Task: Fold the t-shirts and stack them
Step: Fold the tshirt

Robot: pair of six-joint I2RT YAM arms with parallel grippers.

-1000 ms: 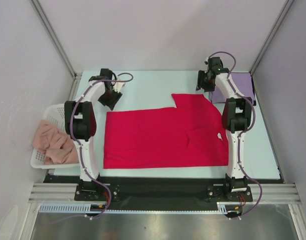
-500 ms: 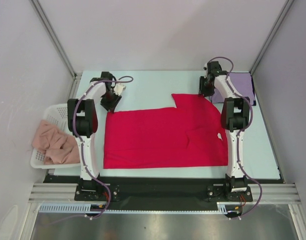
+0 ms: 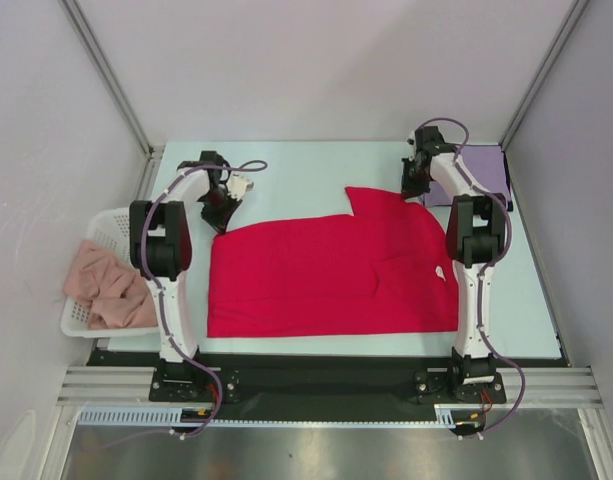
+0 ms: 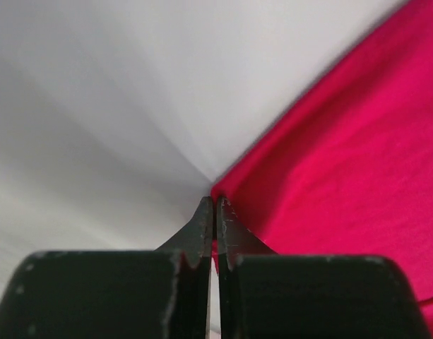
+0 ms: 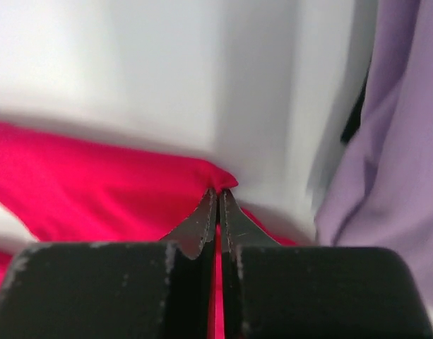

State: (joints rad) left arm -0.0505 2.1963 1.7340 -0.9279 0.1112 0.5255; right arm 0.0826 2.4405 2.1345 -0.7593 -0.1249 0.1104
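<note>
The red t-shirt (image 3: 326, 270) lies spread flat across the middle of the table, its white neck label at the right. My left gripper (image 3: 218, 222) is shut on the shirt's far left corner (image 4: 227, 191), red cloth pinched between its tips. At the far right my right gripper (image 3: 413, 192) is shut on the shirt's far right corner (image 5: 223, 176). The lavender t-shirt (image 3: 483, 170) lies folded at the table's far right, just beyond the right arm, and shows as lavender cloth (image 5: 400, 155) in the right wrist view.
A white mesh basket (image 3: 104, 232) holding pink cloth (image 3: 106, 285) stands off the table's left edge. Walls and frame posts close in the back and both sides. The arm bases sit on the black strip at the near edge.
Both grippers have come down onto the red t-shirt's far corners and shut on them. The left moved slightly toward me, the right slightly toward me.
</note>
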